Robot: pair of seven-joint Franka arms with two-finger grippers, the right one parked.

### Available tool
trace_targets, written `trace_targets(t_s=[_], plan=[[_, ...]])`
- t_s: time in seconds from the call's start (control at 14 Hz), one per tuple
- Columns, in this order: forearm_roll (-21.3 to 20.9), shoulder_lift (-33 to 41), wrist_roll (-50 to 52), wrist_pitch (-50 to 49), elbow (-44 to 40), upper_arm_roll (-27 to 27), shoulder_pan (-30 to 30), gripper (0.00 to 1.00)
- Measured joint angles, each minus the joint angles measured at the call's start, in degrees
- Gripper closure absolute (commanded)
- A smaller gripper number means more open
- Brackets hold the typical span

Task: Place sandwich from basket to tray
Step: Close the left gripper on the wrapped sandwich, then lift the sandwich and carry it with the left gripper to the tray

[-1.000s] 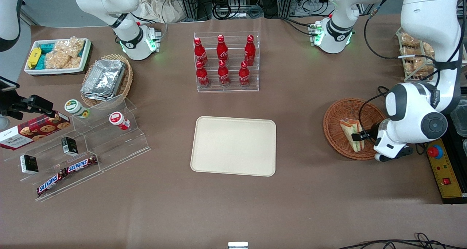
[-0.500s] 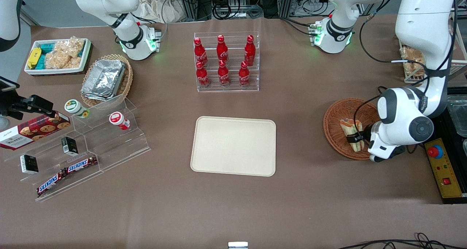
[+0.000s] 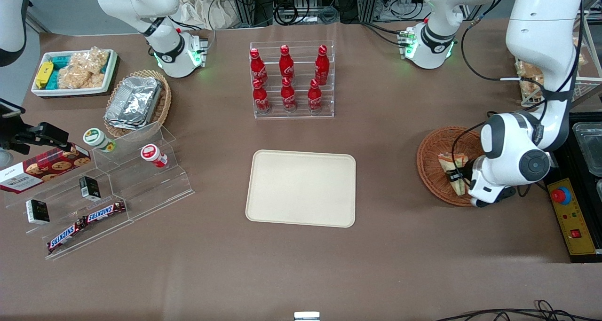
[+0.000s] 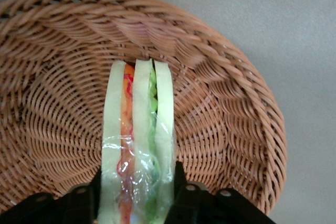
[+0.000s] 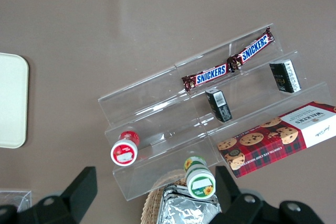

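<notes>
Tool (image 3: 455, 176) clamped on sandwich (image 3: 452, 170), shifted toward basket (image 3: 430, 163) centre since earlier; tray (image 3: 301, 189) bare.

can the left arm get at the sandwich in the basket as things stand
Likely yes: the gripper is already down in the basket, a finger on each bread face of the sandwich. Nothing else lies in the basket to block it.
</notes>
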State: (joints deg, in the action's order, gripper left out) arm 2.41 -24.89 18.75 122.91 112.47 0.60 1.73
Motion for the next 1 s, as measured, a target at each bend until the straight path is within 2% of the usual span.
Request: trace_targets(t_s=[0.14,0.29,0.57,0.79,1.0], plan=[[0.0,0.9,0.0,-3.1,-1.1,-0.5,0.2,1.0],[0.0,2.9,0.0,-10.3,-4.6,-1.1,0.5,1.0],[0.0,6.4,0.0,-29.7,-21.1,-1.5,3.8,1.0],[0.0,5.9,-0.1,-29.6,-24.8,-1.8,9.4,1.0],[0.0,1.1,0.4,-21.2,-24.8,-2.0,17.7,1.0]])
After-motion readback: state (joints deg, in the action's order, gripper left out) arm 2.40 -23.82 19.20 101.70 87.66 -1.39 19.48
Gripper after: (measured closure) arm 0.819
